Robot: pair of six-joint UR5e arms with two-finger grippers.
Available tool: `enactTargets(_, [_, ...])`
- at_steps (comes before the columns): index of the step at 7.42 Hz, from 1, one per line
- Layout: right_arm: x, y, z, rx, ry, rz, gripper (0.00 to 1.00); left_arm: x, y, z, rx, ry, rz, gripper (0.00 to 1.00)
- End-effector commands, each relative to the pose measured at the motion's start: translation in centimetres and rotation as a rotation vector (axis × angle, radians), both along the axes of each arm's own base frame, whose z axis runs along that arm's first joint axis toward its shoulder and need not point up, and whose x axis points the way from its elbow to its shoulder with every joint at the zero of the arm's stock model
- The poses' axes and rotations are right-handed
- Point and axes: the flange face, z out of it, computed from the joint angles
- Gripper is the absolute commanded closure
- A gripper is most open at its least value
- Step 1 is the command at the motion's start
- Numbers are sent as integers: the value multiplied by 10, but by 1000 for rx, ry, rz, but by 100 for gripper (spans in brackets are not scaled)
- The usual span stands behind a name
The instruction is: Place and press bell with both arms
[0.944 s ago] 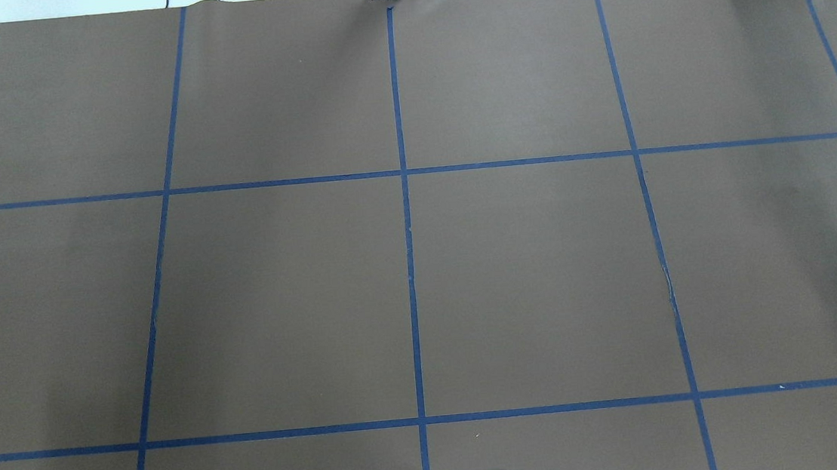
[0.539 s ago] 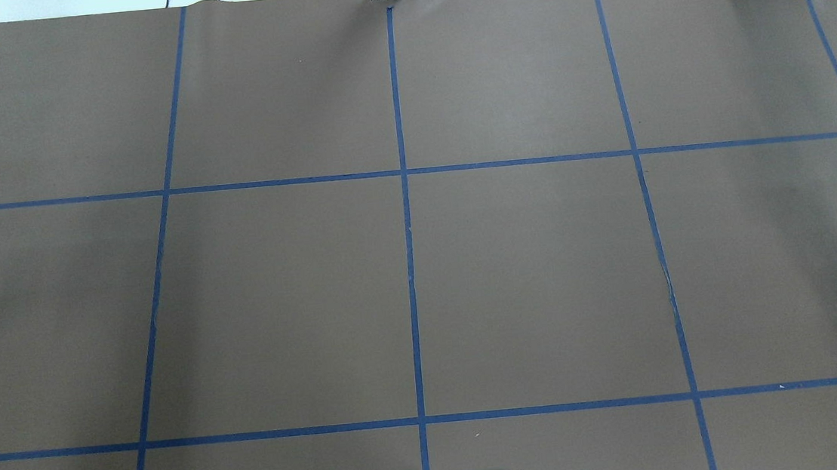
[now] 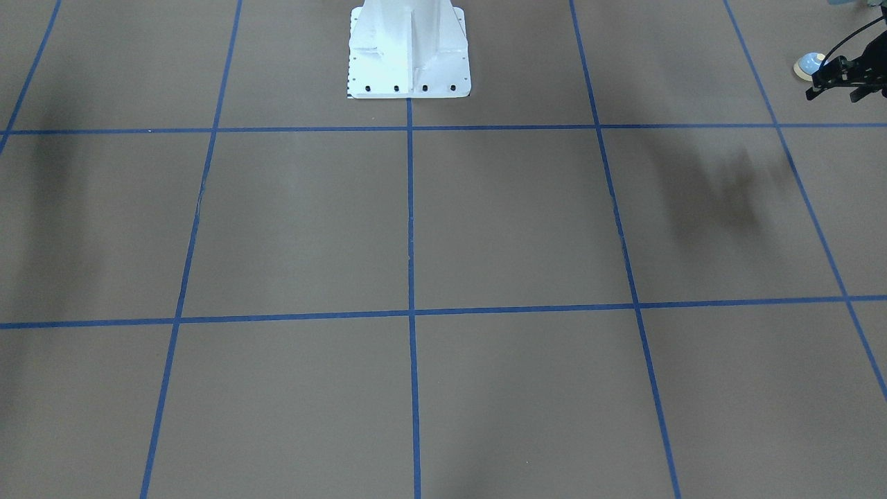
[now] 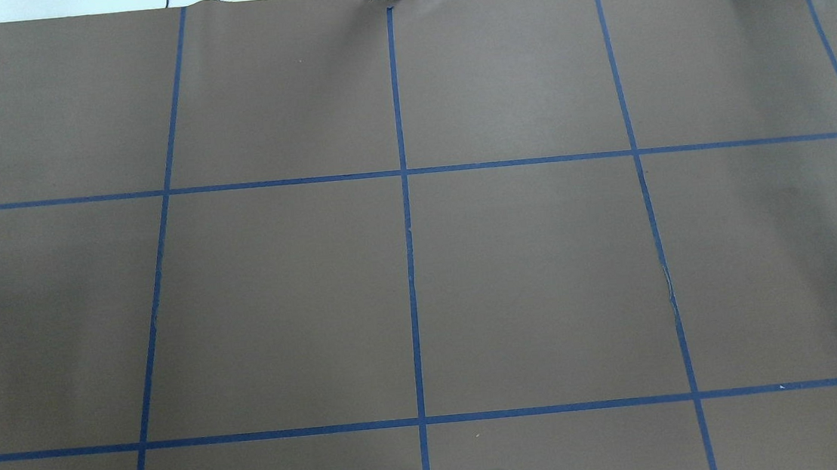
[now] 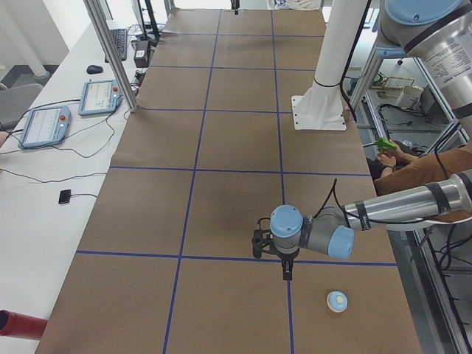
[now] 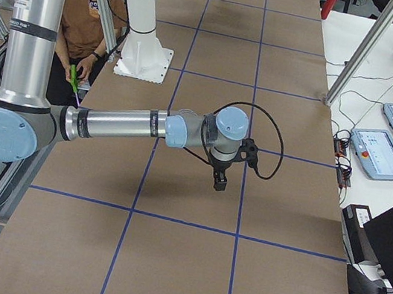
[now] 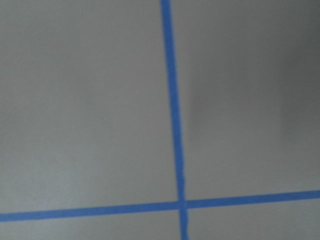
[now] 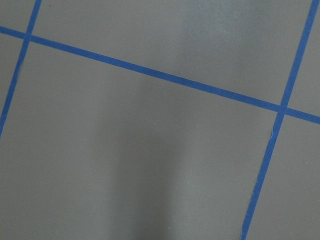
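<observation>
I see the bell (image 5: 338, 301) sitting on the brown table (image 4: 280, 300). It is way over at the robot's left end, on the side near the robot. It is small and light blue with a pale button on top, and it stands the right way up.

The left arm (image 5: 398, 206) reaches out low over that end of the table. The left claw (image 5: 286, 270) hangs from it and points straight down. It is near the bell but apart from it, close to where two blue lines (image 4: 410, 266) cross. This claw is released.

The right arm (image 6: 121, 123) stretches out over the other end, well apart from the bell. The right claw (image 6: 218, 183) points down over the table too. It is released too.

The white stand (image 3: 409, 48) is bolted at the table's edge. A person (image 6: 90, 16) in a brown shirt sits beside it, holding something green.
</observation>
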Motion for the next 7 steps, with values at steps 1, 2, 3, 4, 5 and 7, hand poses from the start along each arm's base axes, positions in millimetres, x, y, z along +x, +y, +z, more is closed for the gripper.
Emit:
enactTargets(1, [-1, -1, -3, 8, 0, -3, 0, -5, 30, 40, -78, -36, 32, 0])
enactTargets(2, [-1, -1, -5, 14, -1, -2, 0, -3, 42, 58, -114, -51, 64, 0])
enactTargets(3, [-1, -2, -7, 35, -3, -2, 0, -3, 46, 64, -125, -56, 77, 0])
enactTargets(4, [-1, -2, -8, 38, -4, -2, 0, 3, 53, 74, -119, -57, 149, 0])
enactTargets(5, [-1, -2, -10, 44, -6, -3, 0, 0, 62, 88, -133, -63, 172, 0])
enactTargets(7, [-2, -3, -14, 98, -11, -5, 0, -4, 74, 101, -173, -70, 130, 0])
